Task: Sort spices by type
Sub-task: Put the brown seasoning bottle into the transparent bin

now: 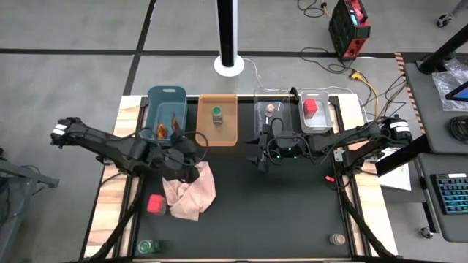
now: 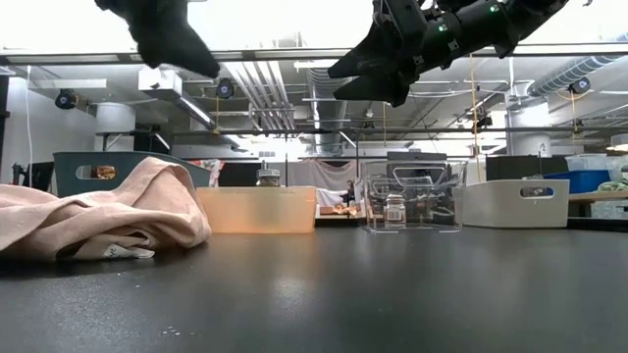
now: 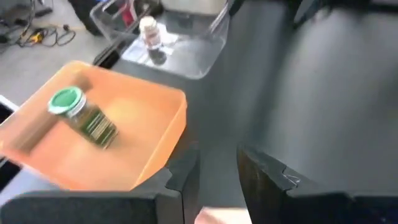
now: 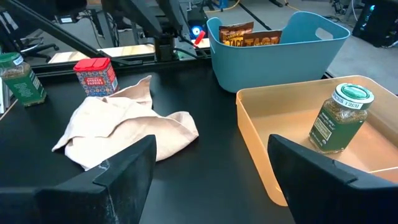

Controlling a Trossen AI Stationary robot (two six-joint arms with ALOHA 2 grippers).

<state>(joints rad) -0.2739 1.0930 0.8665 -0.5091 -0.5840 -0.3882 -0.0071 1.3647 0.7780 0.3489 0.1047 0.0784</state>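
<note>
Both grippers hover open above the black mat and touch nothing. My left gripper point(image 1: 196, 142) point(image 3: 217, 155) is above the far edge of the pink cloth point(image 1: 190, 191), near the orange bin. My right gripper point(image 1: 261, 150) point(image 4: 211, 149) hangs in front of the clear bin. Loose on the mat stand a red box point(image 1: 155, 203) point(image 4: 95, 76), a green-capped jar point(image 1: 148, 247) point(image 4: 22, 79) and a tiny tan-lidded jar point(image 1: 337, 239). In the bins are orange-brown packets point(image 1: 168, 129), a green-capped jar point(image 1: 217, 114) point(image 3: 84, 116), a tan-lidded jar point(image 1: 270, 109) and a red box point(image 1: 310, 107).
Four bins line the far edge: blue point(image 1: 156, 102), orange point(image 1: 228, 135), clear point(image 1: 259, 109) and white point(image 1: 327, 120). The crumpled cloth lies left of centre beside the red box. A small red item point(image 1: 329, 177) lies by the mat's right edge. Bare mat spreads across the middle and near side.
</note>
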